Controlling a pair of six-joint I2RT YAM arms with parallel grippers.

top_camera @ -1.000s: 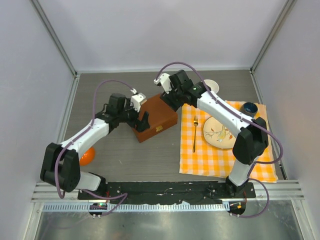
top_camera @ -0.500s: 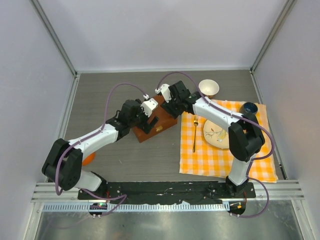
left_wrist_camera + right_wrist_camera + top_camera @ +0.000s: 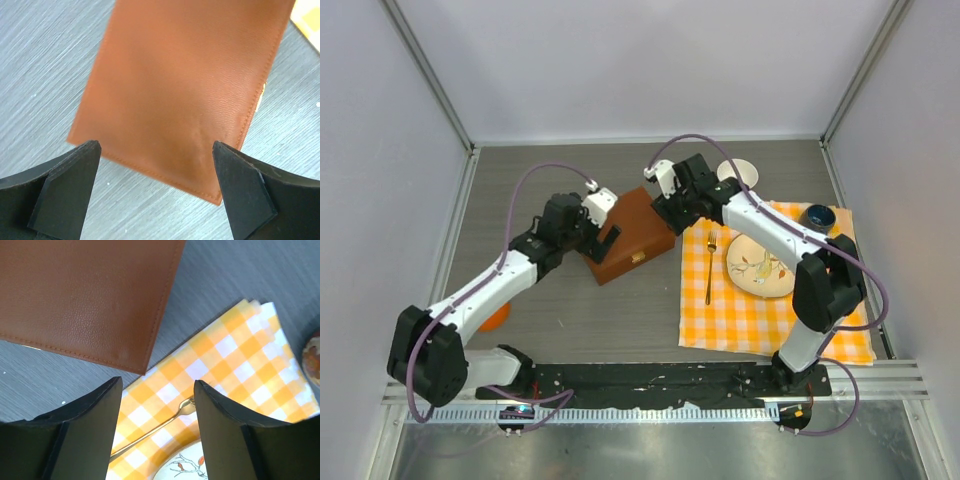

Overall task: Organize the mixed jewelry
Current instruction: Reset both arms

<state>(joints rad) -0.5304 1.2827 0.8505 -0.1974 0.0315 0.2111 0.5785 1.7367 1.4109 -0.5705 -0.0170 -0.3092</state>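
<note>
Top view: the left gripper (image 3: 605,243) is found drawn back to the 9 o'clock side of the shut brown box (image 3: 638,235), and the right gripper (image 3: 672,212) shifted to its 2 o'clock corner. Wrist views: both pincers are seen parted, nothing clamped. The mixed jewelry is unseen, so sorting is judged unstarted.

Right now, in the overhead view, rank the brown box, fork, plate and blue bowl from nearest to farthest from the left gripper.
1. Brown box: directly under the left gripper.
2. Fork: on the checked cloth's left side.
3. Plate: right of the fork.
4. Blue bowl: cloth's far right corner.
</note>
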